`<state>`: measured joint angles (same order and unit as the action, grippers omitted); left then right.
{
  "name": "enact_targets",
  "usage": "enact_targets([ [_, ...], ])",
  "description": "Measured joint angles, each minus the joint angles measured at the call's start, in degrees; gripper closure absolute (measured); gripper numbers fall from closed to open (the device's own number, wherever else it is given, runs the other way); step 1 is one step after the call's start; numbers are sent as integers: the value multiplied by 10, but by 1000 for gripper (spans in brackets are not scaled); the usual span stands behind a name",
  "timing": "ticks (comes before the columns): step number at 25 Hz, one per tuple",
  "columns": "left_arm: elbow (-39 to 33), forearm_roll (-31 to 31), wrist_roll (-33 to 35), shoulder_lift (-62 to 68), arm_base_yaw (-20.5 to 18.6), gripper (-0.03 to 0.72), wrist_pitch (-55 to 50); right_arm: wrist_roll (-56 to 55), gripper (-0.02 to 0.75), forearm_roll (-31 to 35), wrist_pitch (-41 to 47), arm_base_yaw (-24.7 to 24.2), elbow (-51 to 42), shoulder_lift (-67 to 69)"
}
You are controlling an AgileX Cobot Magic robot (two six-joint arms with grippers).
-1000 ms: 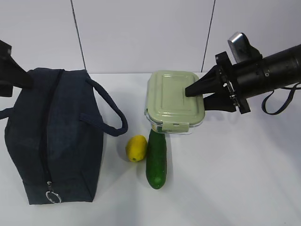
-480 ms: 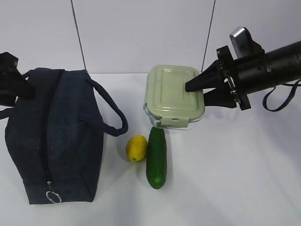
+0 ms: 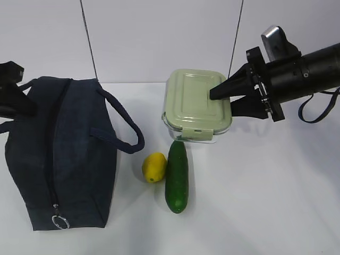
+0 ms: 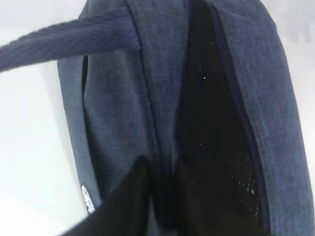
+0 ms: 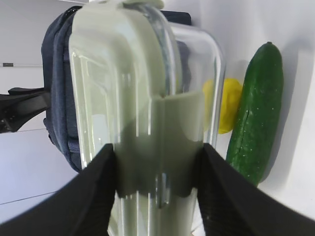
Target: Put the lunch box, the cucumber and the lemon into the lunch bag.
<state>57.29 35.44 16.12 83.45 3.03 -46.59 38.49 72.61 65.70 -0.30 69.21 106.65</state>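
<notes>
Step in hand: carrying the lunch box (image 3: pixel 197 105) over to the lunch bag (image 3: pixel 61 151).

Right gripper (image 5: pixel 156 189): fingers clamped on either side of the lunch box at its right-hand end, one across the green lid, one under the glass base. In the exterior view the box sits tilted and appears clear of the table (image 3: pixel 265 202), its near clip just above the tip of the cucumber (image 3: pixel 177 177). Judged lifted, not resting.

Left gripper (image 4: pixel 162 196): at the far end of the bag, fingers close together on a fold of navy fabric beside the dark slit of the mouth. It looks pinched, but I cannot tell for sure that the cloth is gripped.

Bag: lies on the left of the table, zipper line running toward the ring pull (image 3: pixel 60 221) at the near end, one handle looped out toward the middle. Mouth looks narrow; how far it is unzipped is unclear.

Lemon (image 3: pixel 154 167): touching or just beside the cucumber, between bag and cucumber. Both not yet handled.

Next move, as I judge it: the bag mouth must be spread wide first, then the box swung left over lemon and handle and lowered in flat. Risk: the box catching on the handle or the zipper edge.
</notes>
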Motion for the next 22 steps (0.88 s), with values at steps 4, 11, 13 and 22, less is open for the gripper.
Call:
enact_targets([
  [4, 0, 0, 0, 0, 0, 670, 0, -1, 390, 4, 1, 1, 0, 0],
  [11, 0, 0, 2, 0, 0, 685, 0, -1, 390, 30, 1, 1, 0, 0],
  [13, 0, 0, 2, 0, 0, 685, 0, -3, 390, 35, 1, 5, 0, 0],
  [22, 0, 21, 2, 1, 0, 685, -14, -28, 390, 45, 8, 64, 68, 0],
])
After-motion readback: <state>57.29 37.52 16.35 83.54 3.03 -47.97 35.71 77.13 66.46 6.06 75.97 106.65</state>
